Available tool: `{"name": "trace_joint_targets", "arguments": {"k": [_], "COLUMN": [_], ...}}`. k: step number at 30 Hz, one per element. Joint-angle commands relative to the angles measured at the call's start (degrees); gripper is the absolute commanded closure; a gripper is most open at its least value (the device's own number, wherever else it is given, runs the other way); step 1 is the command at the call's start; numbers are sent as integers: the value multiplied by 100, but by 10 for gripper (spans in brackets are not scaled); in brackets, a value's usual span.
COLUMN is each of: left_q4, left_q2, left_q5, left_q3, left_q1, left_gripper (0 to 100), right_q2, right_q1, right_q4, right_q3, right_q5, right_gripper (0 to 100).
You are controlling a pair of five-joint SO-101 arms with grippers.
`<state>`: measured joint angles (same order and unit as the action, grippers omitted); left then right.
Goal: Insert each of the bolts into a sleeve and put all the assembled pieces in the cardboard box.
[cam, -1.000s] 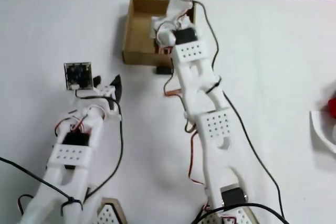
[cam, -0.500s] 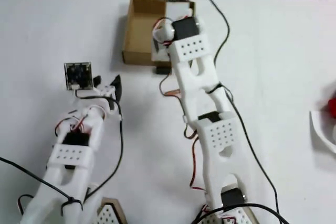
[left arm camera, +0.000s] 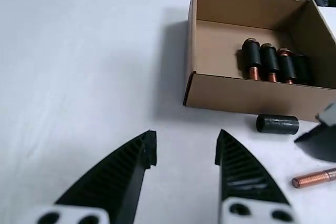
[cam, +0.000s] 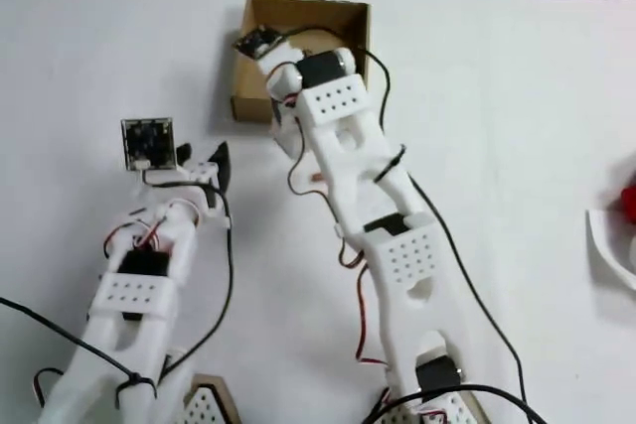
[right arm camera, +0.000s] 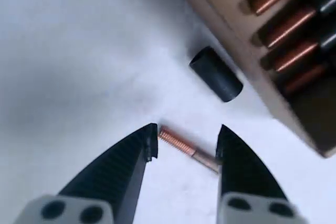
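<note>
The right arm has swung toward the left edge of the table. A second ago its end sat over the right side of the cardboard box, and its small camera was at the box's far right corner. Half a second ago it had only tipped a little. Now the camera is over the left side of the box, and the far right corner of the box shows again. The right gripper has come down by the box's near wall, fingers apart, with the bolt on the table between them.
</note>
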<state>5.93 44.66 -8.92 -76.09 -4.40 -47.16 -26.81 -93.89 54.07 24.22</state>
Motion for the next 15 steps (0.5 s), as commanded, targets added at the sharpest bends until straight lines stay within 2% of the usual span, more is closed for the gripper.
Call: {"name": "trace_joint_targets", "arguments": {"k": [1, 15], "left_q4": [-88, -88], "left_q2": [176, 176], "left_q5": [9, 9], "left_q3": [48, 48], "left_q1": [-53, -53], "left_gripper": [797, 797], "right_q2": [171, -637], "right_q1": [277, 321], "right_q4": [479, 716], "right_q3": [9, 44], "right_q5": [651, 1785], "right_gripper": [824, 825]}}
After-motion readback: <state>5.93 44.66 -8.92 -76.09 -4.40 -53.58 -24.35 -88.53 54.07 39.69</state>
